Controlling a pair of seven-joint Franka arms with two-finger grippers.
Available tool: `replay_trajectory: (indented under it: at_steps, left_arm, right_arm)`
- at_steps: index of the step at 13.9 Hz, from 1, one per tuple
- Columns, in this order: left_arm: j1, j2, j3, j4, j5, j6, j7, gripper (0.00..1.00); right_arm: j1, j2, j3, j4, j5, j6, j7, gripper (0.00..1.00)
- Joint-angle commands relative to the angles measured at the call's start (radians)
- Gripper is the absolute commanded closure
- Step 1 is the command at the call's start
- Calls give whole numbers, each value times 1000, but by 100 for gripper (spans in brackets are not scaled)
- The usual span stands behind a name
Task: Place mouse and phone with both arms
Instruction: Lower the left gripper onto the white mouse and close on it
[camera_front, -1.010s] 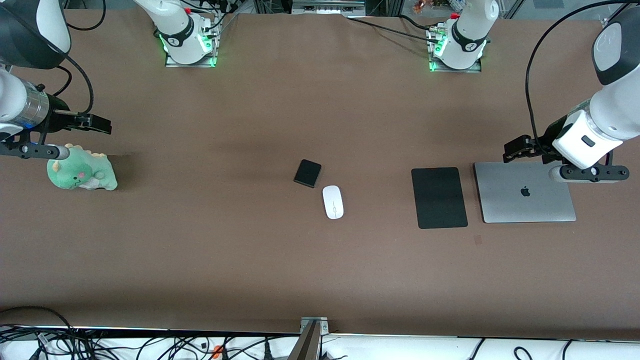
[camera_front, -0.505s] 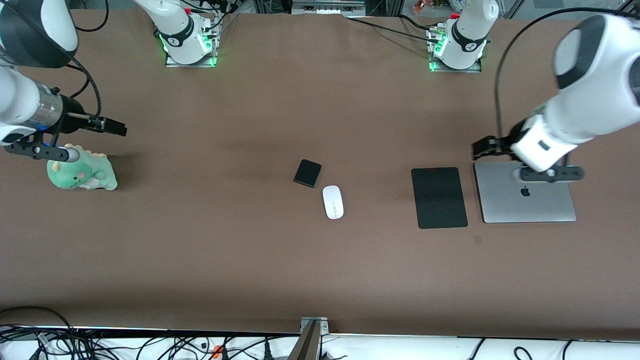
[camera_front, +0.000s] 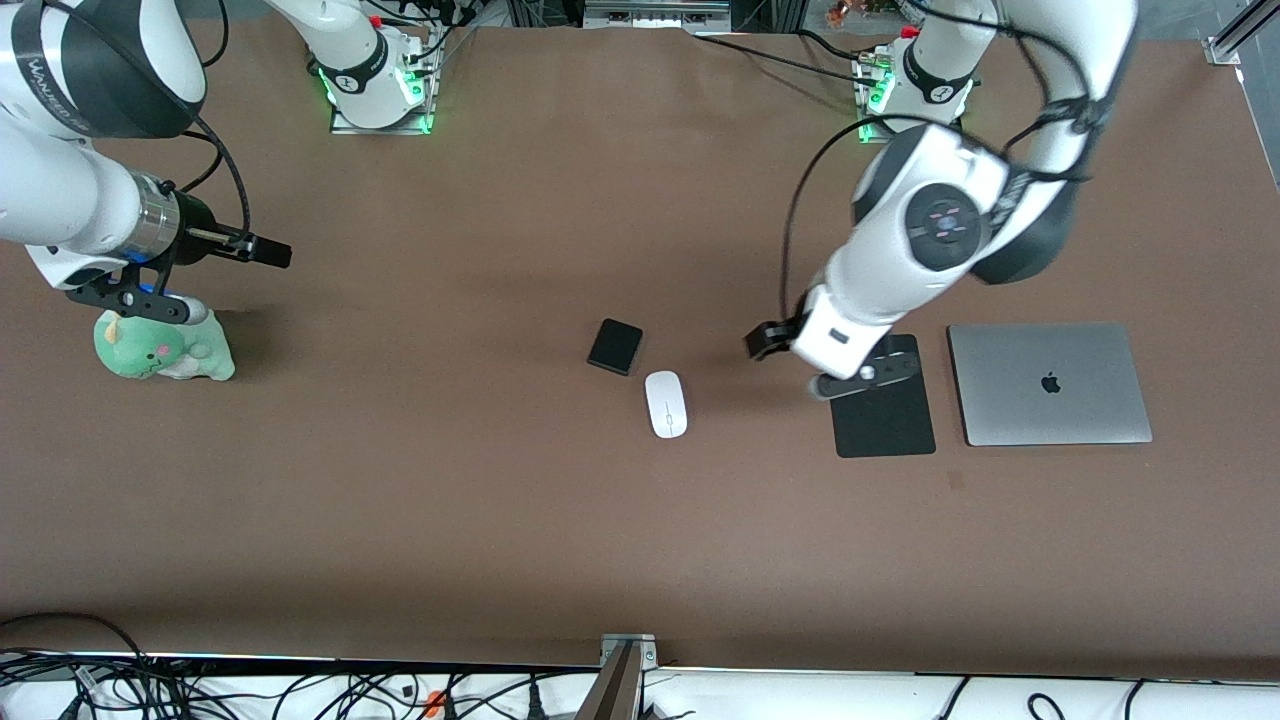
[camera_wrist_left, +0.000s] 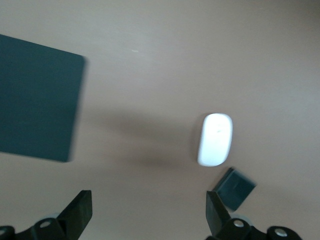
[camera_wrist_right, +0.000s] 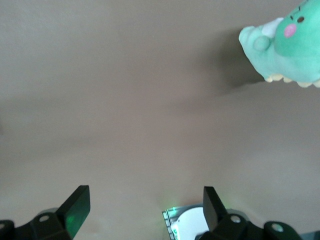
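Observation:
The white oval mouse (camera_front: 666, 404) (camera_wrist_left: 215, 139) lies mid-table. The small black phone (camera_front: 614, 346) (camera_wrist_left: 235, 188) lies beside it, a little farther from the front camera. My left gripper (camera_front: 759, 343) (camera_wrist_left: 148, 205) hangs open over bare table between the mouse and the black mouse pad (camera_front: 888, 422) (camera_wrist_left: 37, 105), with nothing between its fingers. My right gripper (camera_front: 270, 250) (camera_wrist_right: 145, 200) is open and holds nothing. It hangs over bare table at the right arm's end, close to the plush toy.
A green plush dinosaur (camera_front: 165, 350) (camera_wrist_right: 285, 45) sits at the right arm's end. A closed silver laptop (camera_front: 1050, 384) lies beside the mouse pad at the left arm's end. The left hand covers part of the pad. Both arm bases (camera_front: 378, 85) stand along the table's back edge.
The left arm has swung from over the laptop across the mouse pad toward the mouse. The right gripper has crept a little toward the table's middle. Both stayed open.

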Motion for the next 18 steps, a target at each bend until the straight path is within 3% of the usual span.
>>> replay_trajectory:
  at_steps: [1,5,9,12,18]
  left_arm:
    - [-82,135,21,36,-1,168,-83,0]
    - [-168,325,41,174,56,237,-131,0]
    - [-367,437,205,265,76,239,-196,0]
    - [-411,529,214,358,79,239,-263,0]
    - [-408,545,225,368,79,247,-249,0]
  right_arm:
    - [-6,-15,-6,6,14,-42,13,0]
    - [-6,-15,-6,12,14,-42,13,0]
    - [-6,-12,-4,18,14,-39,13,0]
    - [-6,-4,-4,18,14,-10,12,0]
    - [-7,14,-4,18,14,56,7,0]
